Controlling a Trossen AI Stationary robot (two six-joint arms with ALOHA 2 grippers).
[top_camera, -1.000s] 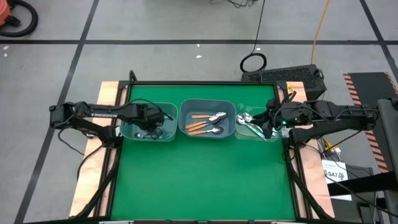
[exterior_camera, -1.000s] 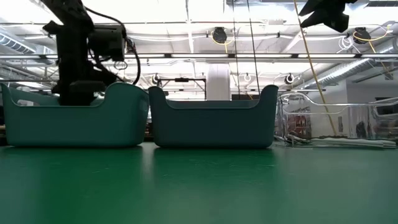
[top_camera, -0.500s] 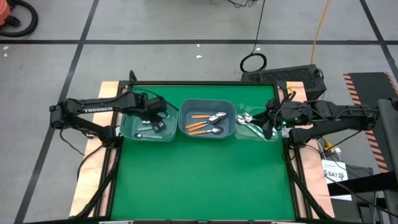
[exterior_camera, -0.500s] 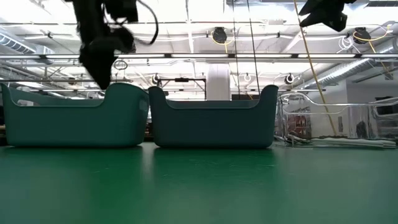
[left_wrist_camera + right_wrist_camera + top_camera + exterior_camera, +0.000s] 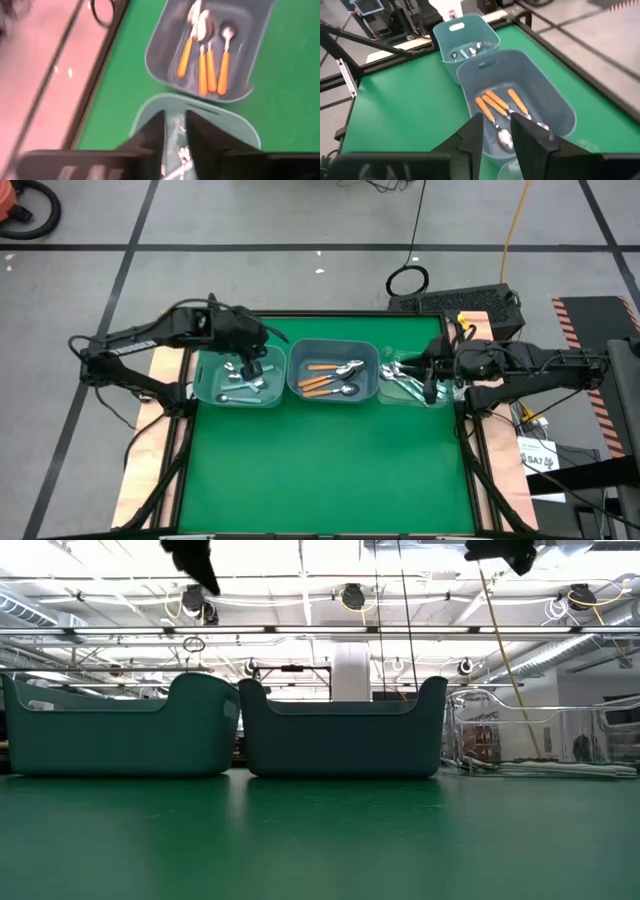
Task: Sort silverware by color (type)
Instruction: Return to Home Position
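Note:
Three bins stand in a row at the table's far side. The left teal bin [image 5: 210,372] holds light blue-handled spoons [image 5: 240,385]. The middle bin [image 5: 372,372] holds orange-handled spoons [image 5: 322,378], also plain in the left wrist view [image 5: 207,62]. The clear right bin [image 5: 392,395] holds teal-green spoons [image 5: 408,383]. My left gripper [image 5: 252,370] hangs high above the left bin, open and empty [image 5: 174,140]. My right gripper [image 5: 432,377] hovers over the clear bin, open and empty [image 5: 496,131], pointing toward the middle bin.
The near half of the green table [image 5: 330,470] lies bare. A black box [image 5: 460,302] and a cable loop [image 5: 407,280] sit behind the far right corner. Wooden borders [image 5: 150,470] flank the mat. From table height the bins' walls [image 5: 340,740] stand tall.
My left gripper has risen out of the left bin to well above its rim, rolling as it rose; spoons it covered in the bin now show. My right gripper has stayed above the clear bin and rolled a little.

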